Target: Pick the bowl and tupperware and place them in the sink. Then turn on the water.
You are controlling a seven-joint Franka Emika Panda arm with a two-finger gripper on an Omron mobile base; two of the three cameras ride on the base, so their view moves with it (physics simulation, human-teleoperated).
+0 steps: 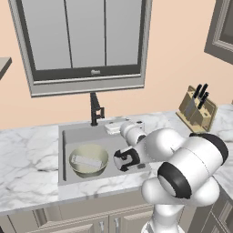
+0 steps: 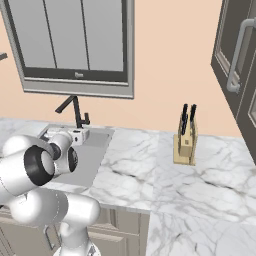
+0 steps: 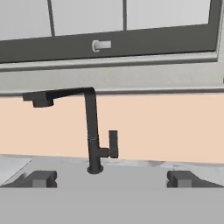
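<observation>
Facing the faucet (image 3: 91,131) with jaws apart and empty, the gripper (image 3: 111,179) hovered over the sink (image 1: 66,136); bowl (image 1: 88,160) and tupperware (image 1: 87,161) sat inside at seven o'clock; fingers might overshoot the small lever (image 3: 113,143), slipping past.

Both base views overlook the sink (image 1: 66,136); hand view faces the faucet (image 3: 92,131) closely.

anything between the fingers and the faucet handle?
Nothing. In the hand view the open gripper faces the faucet, with the sink between.
</observation>
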